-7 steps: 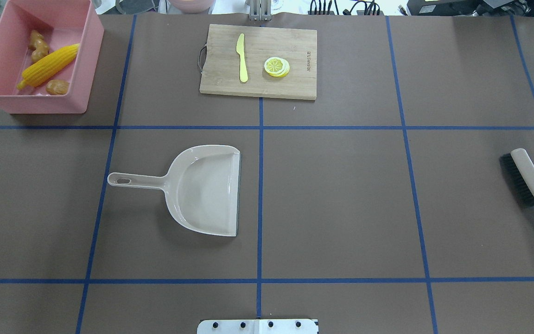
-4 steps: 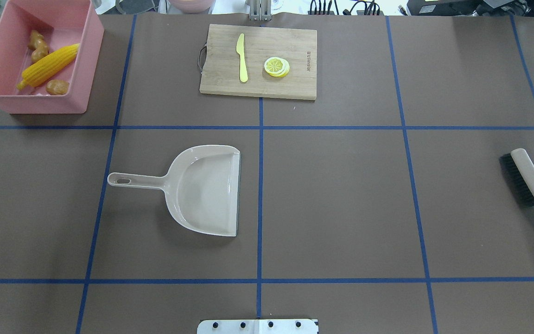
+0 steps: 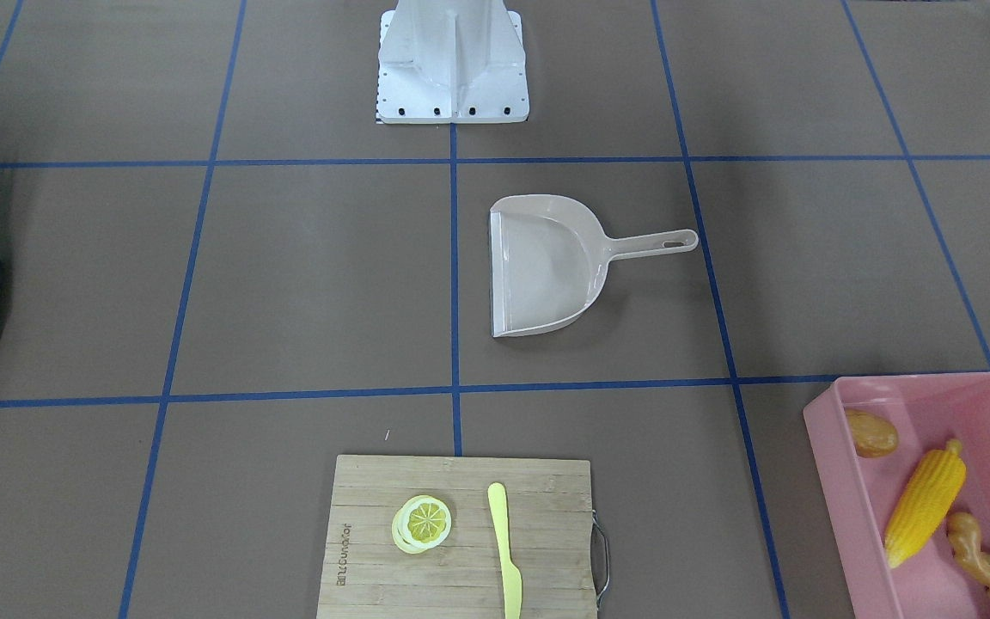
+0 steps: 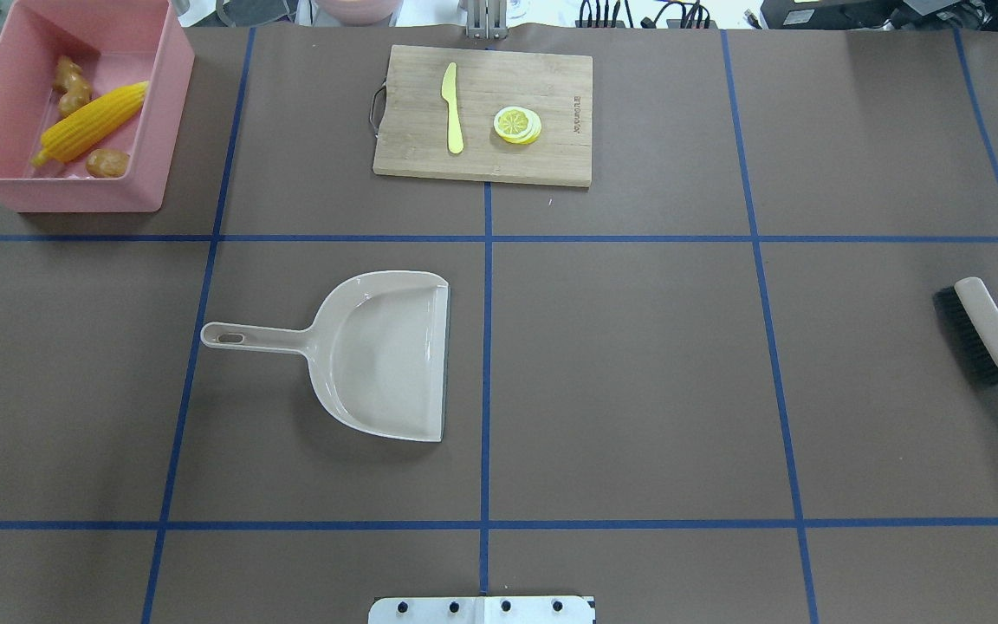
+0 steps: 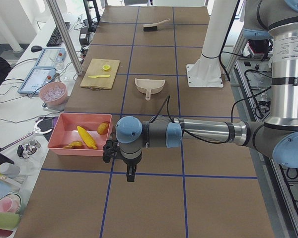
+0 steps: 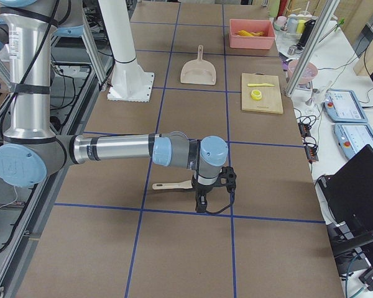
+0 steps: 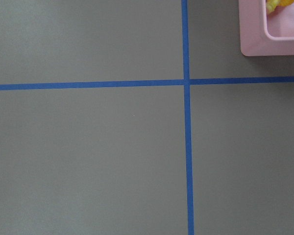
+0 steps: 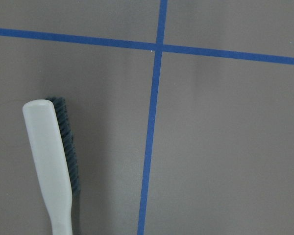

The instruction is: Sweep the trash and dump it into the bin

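Observation:
The trash lies inside the pink bin [image 4: 74,195] at the far left corner: a yellow corn cob [image 4: 90,123], a tan ginger root [image 4: 72,87] and a brown-orange lump [image 4: 106,162]. The beige dustpan [image 4: 386,355] rests flat and empty left of the table's middle. A beige brush [image 4: 984,334] with dark bristles lies at the right edge. My left gripper [image 5: 131,174] hangs over the table just beside the bin. Over the brush handle [image 6: 171,184] hangs my right gripper [image 6: 201,203]. Both show only in the side views, so I cannot tell whether they are open or shut.
A wooden cutting board [image 4: 483,114] at the far middle carries a yellow knife [image 4: 452,108] and a lemon slice [image 4: 517,124]. The robot's white base [image 4: 482,609] stands at the near edge. Blue tape lines grid the brown table.

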